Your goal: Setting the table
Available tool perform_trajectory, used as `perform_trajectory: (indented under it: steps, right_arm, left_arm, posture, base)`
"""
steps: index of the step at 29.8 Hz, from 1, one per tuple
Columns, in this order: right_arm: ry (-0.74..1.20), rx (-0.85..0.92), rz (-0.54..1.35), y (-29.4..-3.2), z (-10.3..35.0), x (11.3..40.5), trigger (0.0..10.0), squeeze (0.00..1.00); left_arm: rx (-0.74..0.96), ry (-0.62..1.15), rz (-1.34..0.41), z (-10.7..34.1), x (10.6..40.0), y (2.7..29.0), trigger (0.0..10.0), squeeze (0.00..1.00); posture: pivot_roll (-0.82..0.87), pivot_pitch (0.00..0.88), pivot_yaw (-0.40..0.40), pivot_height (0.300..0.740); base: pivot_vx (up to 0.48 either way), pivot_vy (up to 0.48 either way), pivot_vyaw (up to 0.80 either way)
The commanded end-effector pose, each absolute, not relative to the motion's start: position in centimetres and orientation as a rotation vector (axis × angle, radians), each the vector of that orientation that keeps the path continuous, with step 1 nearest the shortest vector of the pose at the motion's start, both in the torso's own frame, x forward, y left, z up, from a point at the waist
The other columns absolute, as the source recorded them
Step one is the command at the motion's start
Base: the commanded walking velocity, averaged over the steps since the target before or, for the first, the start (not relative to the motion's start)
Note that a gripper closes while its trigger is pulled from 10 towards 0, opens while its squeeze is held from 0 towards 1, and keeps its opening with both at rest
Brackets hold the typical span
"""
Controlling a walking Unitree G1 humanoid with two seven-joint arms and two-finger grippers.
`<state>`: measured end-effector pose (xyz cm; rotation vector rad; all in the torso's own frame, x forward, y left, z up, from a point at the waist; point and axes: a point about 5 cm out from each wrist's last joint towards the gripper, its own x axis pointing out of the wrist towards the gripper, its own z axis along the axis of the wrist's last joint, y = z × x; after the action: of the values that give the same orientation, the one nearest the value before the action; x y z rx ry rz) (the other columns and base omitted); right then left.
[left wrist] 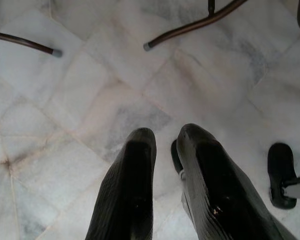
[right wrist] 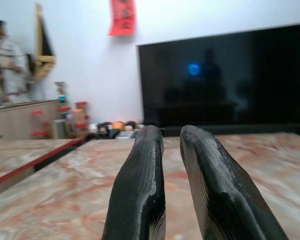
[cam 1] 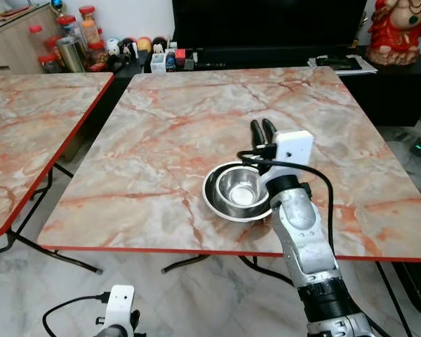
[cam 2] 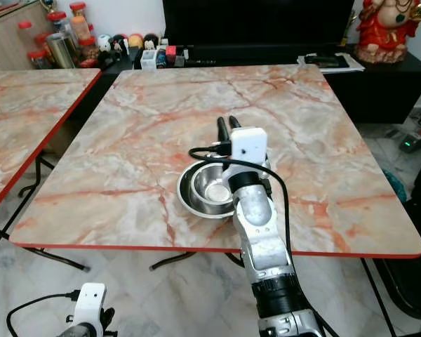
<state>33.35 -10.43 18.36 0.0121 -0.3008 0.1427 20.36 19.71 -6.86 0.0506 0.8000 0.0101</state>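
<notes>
Two steel bowls [cam 1: 240,189], one nested in the other, sit on the marble-patterned table [cam 1: 161,140] near its front edge. My right gripper [cam 1: 262,126] hovers just beyond the bowls and points toward the far side of the table. Its two black fingers [right wrist: 140,190] are shut with nothing between them, and its wrist is over the bowls' right rim. My left gripper [left wrist: 165,145] hangs idle low beside the table, over the tiled floor, fingers shut and empty.
A second marble table [cam 1: 28,119] stands to the left across a narrow gap. Behind the table are a dark TV [cam 1: 266,21], jars and small items [cam 1: 77,42], and a red statue [cam 1: 400,31]. A blurred figurine [right wrist: 5,55] stands far left.
</notes>
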Motion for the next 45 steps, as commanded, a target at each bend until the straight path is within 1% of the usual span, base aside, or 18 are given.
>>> perform_trajectory:
  steps: [1,8,16,26,27,28,33,38,43,45]
  right_arm:
    - [-0.314,0.019,0.136,-10.5,18.7,33.6,10.0,0.0]
    - [-0.319,0.005,0.105,-11.6,18.7,34.0,10.0,0.0]
    - [-0.296,-0.02,0.049,-13.5,18.2,34.4,10.0,0.0]
    - [-0.276,-0.05,0.01,-14.7,17.5,34.3,10.0,0.0]
    - [-0.27,-0.049,-0.001,-15.0,17.3,34.3,10.0,0.0]
    - [-0.256,-0.058,-0.036,-16.0,16.8,34.0,10.0,0.0]
    - [-0.235,-0.083,-0.09,-17.7,16.0,33.3,10.0,0.0]
    - [-0.225,-0.088,-0.12,-18.5,15.6,32.8,10.0,0.0]
    - [-0.216,-0.091,-0.121,-18.5,15.3,32.6,10.0,0.0]
    - [-0.187,-0.094,-0.123,-18.5,14.4,32.3,10.0,0.0]
  left_arm:
    - [0.033,0.794,0.044,-6.8,20.5,20.0,10.0,0.0]
    - [0.024,0.787,0.051,-6.6,20.8,20.1,10.0,0.0]
    - [0.023,0.79,0.051,-6.6,20.8,20.1,10.0,0.0]
    - [0.03,0.799,0.047,-6.7,20.6,20.2,10.0,0.0]
    - [0.031,0.799,0.046,-6.7,20.6,20.3,10.0,0.0]
    - [0.032,0.8,0.045,-6.7,20.5,20.3,10.0,0.0]
    - [0.036,0.807,0.041,-6.8,20.3,20.3,10.0,0.0]
    - [0.04,0.811,0.033,-6.9,20.2,20.2,10.0,0.0]
    - [0.04,0.812,0.03,-6.9,20.2,20.2,10.0,0.0]
    - [0.041,0.812,0.026,-6.9,20.2,20.1,10.0,0.0]
  posture:
    - [-0.08,0.0,0.058,0.728]
    - [-0.09,0.0,0.059,0.728]
    - [-0.1,0.0,0.064,0.728]
    - [-0.1,0.0,0.068,0.728]
    - [-0.1,0.0,0.068,0.728]
    - [-0.11,0.0,0.07,0.728]
    - [-0.12,0.0,0.076,0.728]
    - [-0.13,0.0,0.079,0.728]
    - [-0.13,0.0,0.079,0.728]
    - [-0.13,0.0,0.078,0.728]
  base:
    - [0.0,0.0,0.0]
    - [0.0,0.0,0.0]
    - [0.0,0.336,0.0]
    - [0.0,0.318,0.0]
    - [0.0,0.24,0.0]
    - [0.0,0.24,0.0]
    - [0.0,0.194,0.0]
    - [0.0,0.195,0.0]
    - [0.0,0.244,0.0]
    - [0.0,0.251,0.0]
